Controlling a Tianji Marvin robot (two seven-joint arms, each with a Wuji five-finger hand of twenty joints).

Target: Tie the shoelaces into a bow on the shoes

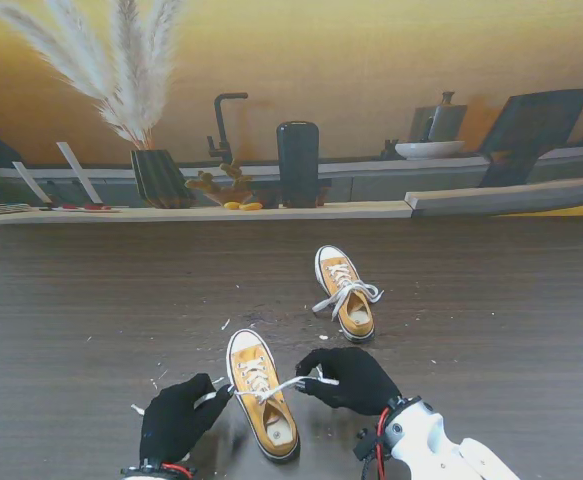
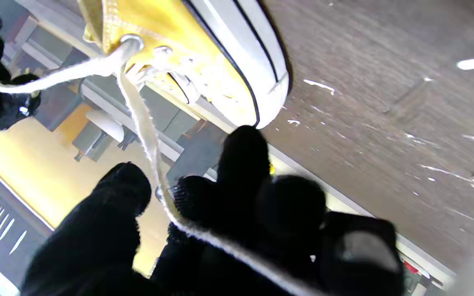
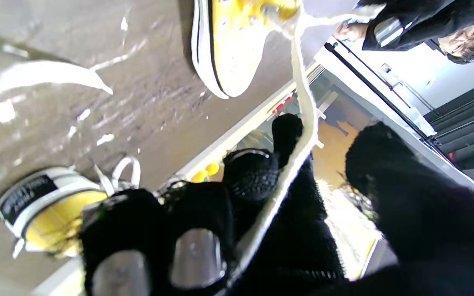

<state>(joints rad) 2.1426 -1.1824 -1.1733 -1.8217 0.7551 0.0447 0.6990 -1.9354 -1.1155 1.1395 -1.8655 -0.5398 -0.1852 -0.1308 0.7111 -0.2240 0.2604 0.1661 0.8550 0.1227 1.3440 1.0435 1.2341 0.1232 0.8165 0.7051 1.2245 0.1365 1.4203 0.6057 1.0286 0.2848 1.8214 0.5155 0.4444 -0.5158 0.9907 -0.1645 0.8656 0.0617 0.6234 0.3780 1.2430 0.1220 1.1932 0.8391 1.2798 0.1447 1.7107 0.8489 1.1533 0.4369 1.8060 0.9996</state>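
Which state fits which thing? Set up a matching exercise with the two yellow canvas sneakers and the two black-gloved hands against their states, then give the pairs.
Things:
1. nearer yellow canvas sneaker
2. farther yellow canvas sneaker
3. left black-gloved hand
4. right black-gloved hand

States:
A. laces already tied in a bow
B. laces pulled out to both sides, no bow yet
C. holds the lace end on my right
D. holds the lace end on my left

Pairs: 1-B, 2-A, 3-D, 4-C

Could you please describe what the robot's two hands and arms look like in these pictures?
Both the left hand and right hand wear black knit gloves. The right arm has a white shell, with red and black cables at its wrist. A red band shows at the left wrist.
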